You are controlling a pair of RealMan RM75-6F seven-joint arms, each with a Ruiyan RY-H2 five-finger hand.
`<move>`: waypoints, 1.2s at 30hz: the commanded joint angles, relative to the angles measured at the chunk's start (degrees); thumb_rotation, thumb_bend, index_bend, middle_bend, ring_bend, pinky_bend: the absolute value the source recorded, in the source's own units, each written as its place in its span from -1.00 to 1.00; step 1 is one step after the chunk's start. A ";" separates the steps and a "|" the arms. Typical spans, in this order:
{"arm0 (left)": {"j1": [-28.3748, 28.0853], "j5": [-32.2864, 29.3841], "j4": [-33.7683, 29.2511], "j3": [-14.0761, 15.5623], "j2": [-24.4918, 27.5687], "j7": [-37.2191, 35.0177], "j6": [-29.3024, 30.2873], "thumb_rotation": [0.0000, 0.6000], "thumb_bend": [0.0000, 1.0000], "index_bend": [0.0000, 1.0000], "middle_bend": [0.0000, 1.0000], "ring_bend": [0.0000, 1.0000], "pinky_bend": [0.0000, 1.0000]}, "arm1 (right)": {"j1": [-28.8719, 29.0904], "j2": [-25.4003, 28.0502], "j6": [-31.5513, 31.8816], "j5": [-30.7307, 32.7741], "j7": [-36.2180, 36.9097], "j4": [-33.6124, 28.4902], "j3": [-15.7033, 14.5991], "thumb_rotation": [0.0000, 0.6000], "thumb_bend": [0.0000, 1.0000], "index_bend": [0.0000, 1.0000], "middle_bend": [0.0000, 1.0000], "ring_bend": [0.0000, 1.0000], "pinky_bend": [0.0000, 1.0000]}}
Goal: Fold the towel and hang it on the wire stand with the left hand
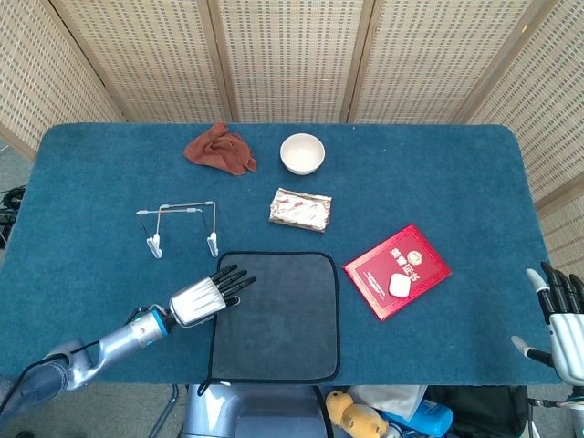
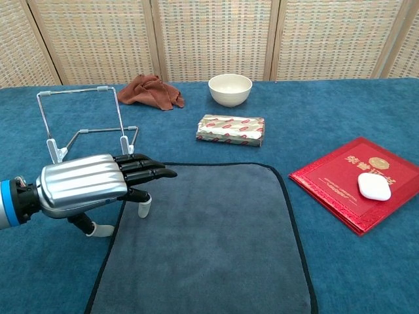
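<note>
Over towel [image 1: 276, 315] left edge: left hand [image 1: 208, 295], fingers spread, empty.

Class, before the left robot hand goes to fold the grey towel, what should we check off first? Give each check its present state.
1. Towel lies flat, unfolded: ok.
2. Left robot hand holds nothing, fingers apart, over the towel's left edge: ok.
3. Whether its fingers touch the towel: cannot tell.
4. Stand upright, bare wire, beyond the towel's left corner: ok.
5. Packet and red booklet lie off the towel: ok.
6. Right robot hand is open at the table's right edge, away from the towel: ok.
</note>
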 commanded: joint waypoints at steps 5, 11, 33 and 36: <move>-0.47 -0.60 -1.23 0.11 0.61 1.10 -0.26 1.00 -0.20 -0.13 -1.00 -1.00 -0.85 | 0.03 0.14 -0.04 0.06 0.34 -0.03 0.03 1.00 -1.00 -1.00 -1.00 -1.00 -1.00; -0.86 -1.05 -2.50 0.12 1.22 2.09 -0.36 1.00 -0.17 -0.13 -1.00 -1.00 -0.85 | -0.06 0.41 0.10 0.07 0.85 -0.05 0.04 1.00 -1.00 -1.00 -1.00 -1.00 -1.00; -0.68 -2.08 -3.17 0.20 0.16 4.64 0.67 1.00 -0.11 0.31 -1.00 -1.00 -0.82 | -0.22 0.93 0.32 -0.09 1.85 -0.29 -0.06 1.00 -1.00 -1.00 -1.00 -1.00 -1.00; -0.62 -2.22 -2.85 0.07 -0.26 4.53 1.12 1.00 -0.10 0.33 -1.00 -1.00 -0.82 | -0.20 1.00 0.26 -0.14 2.22 -0.33 -0.10 1.00 -1.00 -1.00 -1.00 -1.00 -1.00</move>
